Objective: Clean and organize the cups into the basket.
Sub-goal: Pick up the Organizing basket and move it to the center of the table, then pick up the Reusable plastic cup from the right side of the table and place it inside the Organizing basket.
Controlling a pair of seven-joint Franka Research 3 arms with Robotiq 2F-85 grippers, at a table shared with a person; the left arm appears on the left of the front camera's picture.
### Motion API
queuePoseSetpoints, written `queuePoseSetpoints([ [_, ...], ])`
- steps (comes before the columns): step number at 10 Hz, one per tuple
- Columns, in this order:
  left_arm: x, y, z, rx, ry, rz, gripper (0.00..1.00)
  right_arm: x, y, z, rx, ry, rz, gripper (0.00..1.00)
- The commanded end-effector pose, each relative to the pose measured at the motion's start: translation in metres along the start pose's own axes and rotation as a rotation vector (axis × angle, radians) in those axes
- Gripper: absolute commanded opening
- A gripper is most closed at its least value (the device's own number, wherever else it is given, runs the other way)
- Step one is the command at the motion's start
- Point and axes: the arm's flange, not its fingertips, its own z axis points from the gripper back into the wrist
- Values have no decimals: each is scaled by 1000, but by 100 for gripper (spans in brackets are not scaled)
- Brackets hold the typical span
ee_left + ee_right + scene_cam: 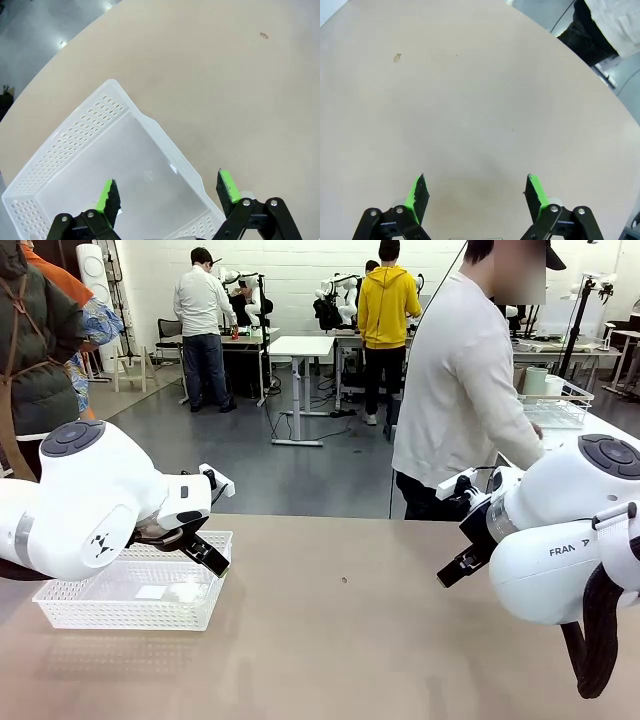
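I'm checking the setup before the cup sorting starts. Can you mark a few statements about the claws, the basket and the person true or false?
1. The left claw is open above the basket. True.
2. The basket holds two tan cups. False: it holds no cups.
3. The right claw is shut on a mint green cup. False: it is open, holding nothing, above the bare table.
4. The person stands at the far side of the table. True.
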Motion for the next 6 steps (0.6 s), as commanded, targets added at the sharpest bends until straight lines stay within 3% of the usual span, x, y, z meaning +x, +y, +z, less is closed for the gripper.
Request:
queuePoseSetpoints([
  [1, 0, 0, 0, 0, 0, 0, 100, 0, 0, 0, 0, 0, 0, 100],
  [3, -17, -14, 71, 28, 9, -80, 100, -28, 23, 67, -64, -9, 2, 100],
  [6, -50, -20, 141, 79, -19, -148, 100, -83, 58, 159, -216, -79, -21, 100],
])
